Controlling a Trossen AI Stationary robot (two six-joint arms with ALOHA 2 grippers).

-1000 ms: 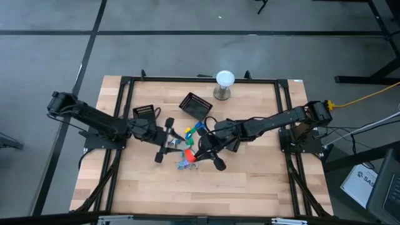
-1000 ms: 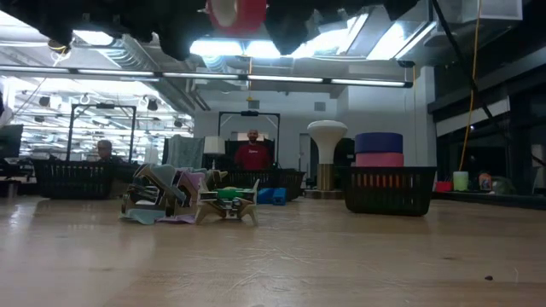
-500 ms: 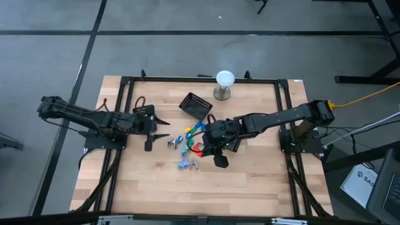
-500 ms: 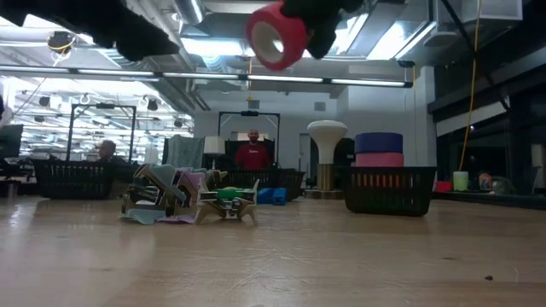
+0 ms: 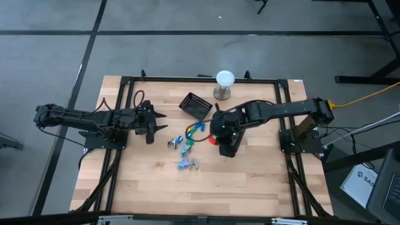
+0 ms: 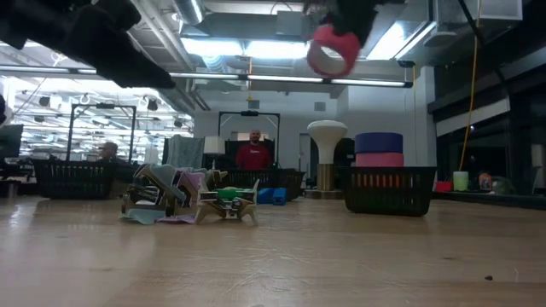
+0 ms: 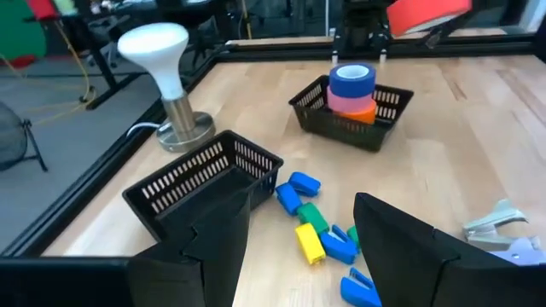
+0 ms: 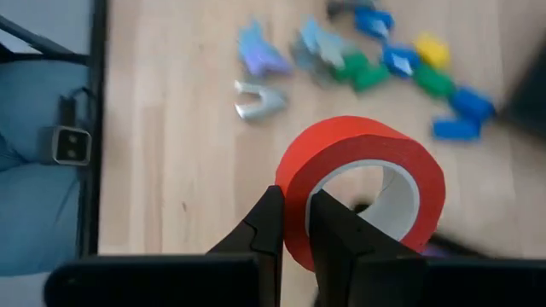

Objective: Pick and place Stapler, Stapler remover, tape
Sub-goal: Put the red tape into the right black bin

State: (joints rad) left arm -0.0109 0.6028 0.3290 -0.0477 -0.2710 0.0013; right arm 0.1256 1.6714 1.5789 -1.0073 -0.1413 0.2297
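A pale wooden plank tabletop [image 5: 237, 181] framed by black rails fills the middle of the high view, with grey floor around it. Near the frame's centre the right gripper [image 8: 292, 223] is pinched narrowly on the wall of a red ring-shaped roll of tape [image 8: 363, 193], holding it in the air; in the low view the roll [image 6: 333, 49] hangs near the top, right of centre, well above the wood. The left gripper [image 7: 300, 228] hovers at the left of the table in the high view with its dark fingers spread wide and nothing between them.

On the wood just left of centre lies a loose scatter of small blue, green and yellow blocky pieces [image 5: 189, 134], and near it a few pale metal staple removers [image 5: 187, 164]. An empty black mesh basket [image 5: 195, 105] sits tilted towards the upper middle, beside a white mushroom-shaped lamp on a metal base [image 5: 224, 84]. In the left wrist view a second black mesh basket [image 7: 351, 113] holds stacked blue, pink and orange tape rolls [image 7: 351, 87].

Beyond the table, the low view shows a workshop with bright ceiling lights and a person in a red top [image 6: 253, 153] far back.
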